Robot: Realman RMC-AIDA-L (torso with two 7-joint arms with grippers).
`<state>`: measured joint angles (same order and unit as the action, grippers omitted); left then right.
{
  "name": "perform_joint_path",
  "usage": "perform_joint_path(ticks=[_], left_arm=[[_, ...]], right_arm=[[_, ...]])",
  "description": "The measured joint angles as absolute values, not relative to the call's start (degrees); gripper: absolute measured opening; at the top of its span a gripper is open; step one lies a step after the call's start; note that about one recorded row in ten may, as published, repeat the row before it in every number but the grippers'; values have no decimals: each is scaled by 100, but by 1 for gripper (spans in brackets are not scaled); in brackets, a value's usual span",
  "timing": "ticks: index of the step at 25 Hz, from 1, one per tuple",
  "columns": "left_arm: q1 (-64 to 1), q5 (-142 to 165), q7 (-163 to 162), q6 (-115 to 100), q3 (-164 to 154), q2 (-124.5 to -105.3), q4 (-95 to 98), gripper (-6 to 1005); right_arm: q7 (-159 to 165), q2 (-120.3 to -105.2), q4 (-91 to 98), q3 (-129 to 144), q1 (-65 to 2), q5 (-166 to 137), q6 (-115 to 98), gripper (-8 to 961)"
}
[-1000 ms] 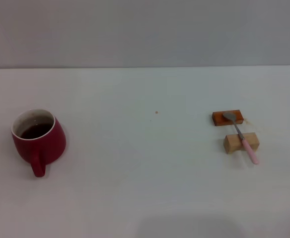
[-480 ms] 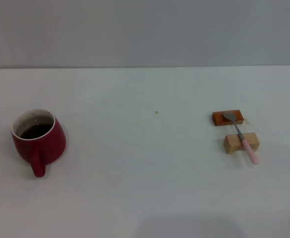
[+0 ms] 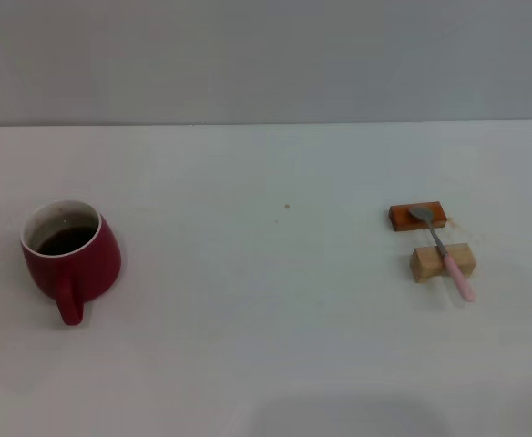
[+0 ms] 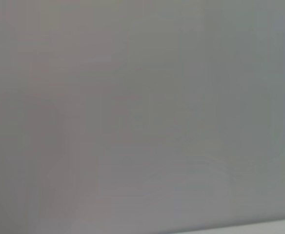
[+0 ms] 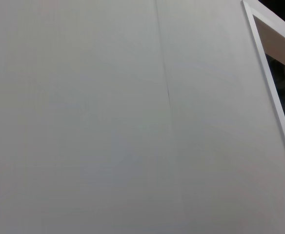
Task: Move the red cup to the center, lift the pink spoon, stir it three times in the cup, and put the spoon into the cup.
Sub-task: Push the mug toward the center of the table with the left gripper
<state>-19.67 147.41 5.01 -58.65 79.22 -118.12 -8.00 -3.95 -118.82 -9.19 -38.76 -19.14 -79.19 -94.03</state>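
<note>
The red cup (image 3: 72,259) stands upright on the white table at the left, its loop handle toward the near edge and dark liquid inside its white interior. The pink spoon (image 3: 443,251) lies at the right, its silver bowl resting on a reddish-brown block (image 3: 418,217) and its shaft across a pale wooden block (image 3: 442,262), the pink handle pointing toward the near edge. Neither gripper shows in the head view. Both wrist views show a plain wall.
The white table (image 3: 275,300) runs back to a grey wall. A tiny brown speck (image 3: 287,207) lies near the table's middle. A faint shadow shows at the far left edge beside the cup. A window frame (image 5: 274,73) shows in the right wrist view.
A faint shadow has appeared at the far left edge of the head view beside the cup. The cup, spoon and blocks have not moved.
</note>
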Motion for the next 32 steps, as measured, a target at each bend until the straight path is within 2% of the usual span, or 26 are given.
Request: perform_joint_path(ticks=[32], left_arm=[[-2302, 15083, 1139, -5606, 6609, -11803, -792, -2]], right_arm=[[-395, -11865, -782, -3885, -2073, -7918, -9379, 726]])
